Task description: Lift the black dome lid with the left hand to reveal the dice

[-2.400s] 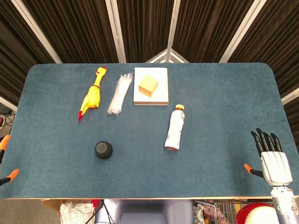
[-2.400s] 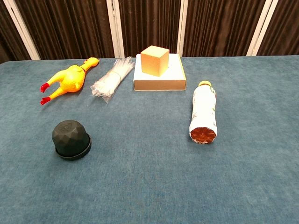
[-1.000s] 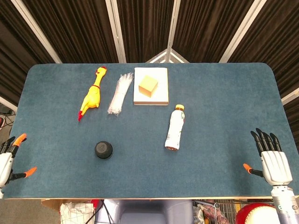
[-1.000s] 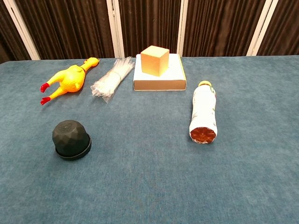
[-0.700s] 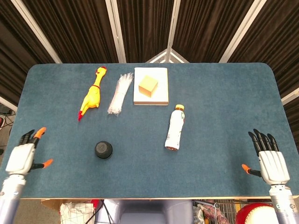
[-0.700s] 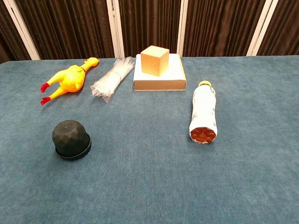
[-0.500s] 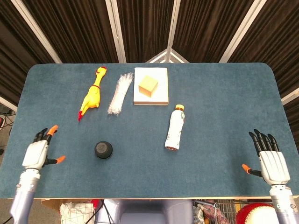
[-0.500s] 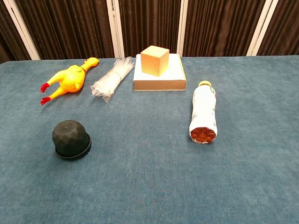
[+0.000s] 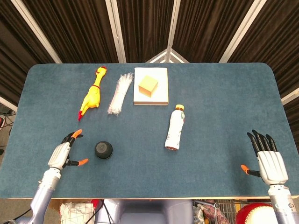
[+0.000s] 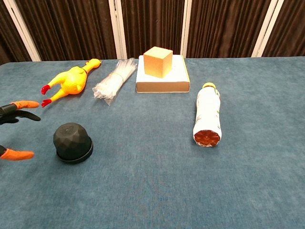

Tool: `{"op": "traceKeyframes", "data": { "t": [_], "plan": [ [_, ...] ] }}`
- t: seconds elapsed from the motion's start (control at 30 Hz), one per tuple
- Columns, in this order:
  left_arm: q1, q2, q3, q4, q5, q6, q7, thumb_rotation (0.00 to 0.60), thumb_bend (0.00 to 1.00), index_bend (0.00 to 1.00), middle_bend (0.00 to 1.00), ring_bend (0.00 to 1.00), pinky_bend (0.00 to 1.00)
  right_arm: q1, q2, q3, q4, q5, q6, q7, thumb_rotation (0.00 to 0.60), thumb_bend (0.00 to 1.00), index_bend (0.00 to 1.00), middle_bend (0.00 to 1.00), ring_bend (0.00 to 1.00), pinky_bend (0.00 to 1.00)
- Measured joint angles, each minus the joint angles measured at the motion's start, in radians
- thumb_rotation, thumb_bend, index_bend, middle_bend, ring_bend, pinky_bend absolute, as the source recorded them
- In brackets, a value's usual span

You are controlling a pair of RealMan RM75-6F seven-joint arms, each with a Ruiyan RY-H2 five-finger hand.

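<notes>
Left hand (image 9: 62, 154) advanced from desk (image 9: 215, 102) edge to just beside black dome lid (image 9: 103, 149); fingers spread, empty. Right hand (image 9: 268, 163) idle, spread, empty. Lid sits near-left, untouched. Judged light, rigid, faceted; grip sides above rim. Bottle (image 9: 175, 127) label unreadable.

Left hand (image 10: 14, 129) pokes in at the left edge — fingers spread, empty — just beside the black dome lid (image 10: 72, 142) at lower left.
</notes>
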Motion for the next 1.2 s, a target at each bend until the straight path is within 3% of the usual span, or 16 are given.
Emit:
{"op": "traceKeyframes", "data": {
  "t": [0.47, 1.2],
  "plan": [
    [-0.03, -0.073, 0.007, 0.048, 0.011, -0.024, -0.038, 0.6, 0.0, 0.08, 0.17, 0.0, 0.0, -0.002, 0.001, -0.001, 0.008, 0.005, -0.002, 0.016, 0.6, 0.15, 0.0, 0.0, 0.1, 0.0],
    [-0.058, -0.159, 0.016, 0.087, 0.003, -0.033, 0.003, 0.6, 0.0, 0.08, 0.18, 0.0, 0.0, 0.008, 0.003, 0.006, 0.006, 0.012, -0.012, 0.04, 0.6, 0.15, 0.0, 0.0, 0.11, 0.0]
  ]
}}
